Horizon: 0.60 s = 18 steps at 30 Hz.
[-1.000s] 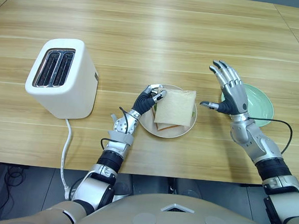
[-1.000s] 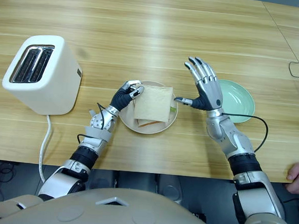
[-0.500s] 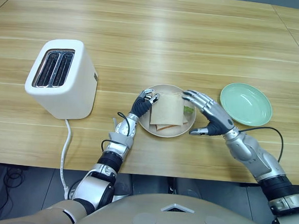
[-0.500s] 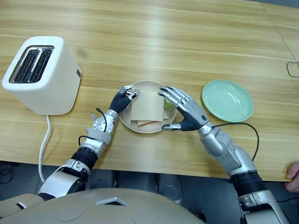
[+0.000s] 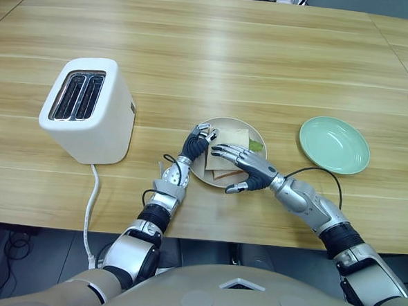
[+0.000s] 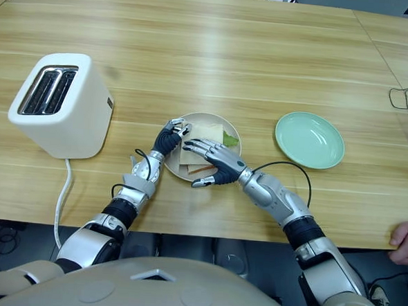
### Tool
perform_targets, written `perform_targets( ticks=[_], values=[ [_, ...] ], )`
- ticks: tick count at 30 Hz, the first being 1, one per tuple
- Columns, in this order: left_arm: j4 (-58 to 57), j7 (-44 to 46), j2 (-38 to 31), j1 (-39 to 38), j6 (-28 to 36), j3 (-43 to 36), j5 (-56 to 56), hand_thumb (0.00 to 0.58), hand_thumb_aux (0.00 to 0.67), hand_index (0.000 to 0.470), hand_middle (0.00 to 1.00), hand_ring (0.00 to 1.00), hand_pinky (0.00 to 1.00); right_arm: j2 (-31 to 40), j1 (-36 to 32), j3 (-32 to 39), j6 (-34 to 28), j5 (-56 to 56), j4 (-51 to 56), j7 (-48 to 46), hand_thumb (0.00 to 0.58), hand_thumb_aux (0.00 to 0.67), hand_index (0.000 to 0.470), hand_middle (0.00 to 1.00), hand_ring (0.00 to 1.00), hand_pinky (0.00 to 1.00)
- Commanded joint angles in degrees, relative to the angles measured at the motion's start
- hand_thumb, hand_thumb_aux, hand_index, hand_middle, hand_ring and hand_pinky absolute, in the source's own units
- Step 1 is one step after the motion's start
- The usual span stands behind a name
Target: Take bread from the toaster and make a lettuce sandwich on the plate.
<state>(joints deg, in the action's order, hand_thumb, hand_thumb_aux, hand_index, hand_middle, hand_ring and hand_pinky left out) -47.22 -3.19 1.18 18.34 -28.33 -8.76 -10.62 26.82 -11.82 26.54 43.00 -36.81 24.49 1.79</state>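
Right hand [image 5: 250, 172] lies flat on sandwich [image 5: 228, 138], spread open, holding nothing. Sandwich sits on plate [image 5: 228, 120]. Left hand [image 5: 197, 141] at plate's 9 o'clock rim, against sandwich; grip cannot be told. Toaster [image 5: 89, 111] at 9 o'clock, green plate [image 5: 334, 144] at 3 o'clock, both well apart.

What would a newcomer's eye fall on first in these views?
The beige plate mid-table: the right robot hand lies spread flat over the sandwich on it, the left robot hand at the sandwich's left edge, lettuce peeking out on the right. Next, the white toaster at the left and the green plate at the right.
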Motion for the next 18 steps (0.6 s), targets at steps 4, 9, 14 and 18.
perform_targets(
  ticks=[4,9,14,18],
  values=[
    [-3.5,-0.7,-0.8,-1.5,1.6,0.3,-0.8,0.580,0.670,0.460,1.00,1.00,1.00,1.3,3.1,3.3,-0.7,0.2,3.2,-7.4,0.000,0.000,0.000,0.00,0.00,0.00],
    [-3.1,-2.8,-1.9,-1.0,1.3,0.7,-2.0,0.580,0.670,0.460,1.00,1.00,1.00,1.5,3.1,3.9,-2.2,-0.1,5.2,-10.5,0.000,0.000,0.000,0.00,0.00,0.00],
    [6.3,-17.5,-7.9,-1.0,-0.4,-2.4,-15.9,0.000,0.000,0.000,0.73,0.73,0.73,0.8,1.8,4.0,-3.4,-0.5,7.4,-10.8,0.000,0.000,0.000,0.00,0.00,0.00],
    [21.5,-29.9,-13.7,-2.4,0.6,-0.9,-26.9,0.000,0.000,0.000,0.46,0.46,0.46,0.1,-0.1,4.7,-4.6,-1.7,11.4,-9.1,0.000,0.000,0.000,0.00,0.00,0.00]
  ],
)
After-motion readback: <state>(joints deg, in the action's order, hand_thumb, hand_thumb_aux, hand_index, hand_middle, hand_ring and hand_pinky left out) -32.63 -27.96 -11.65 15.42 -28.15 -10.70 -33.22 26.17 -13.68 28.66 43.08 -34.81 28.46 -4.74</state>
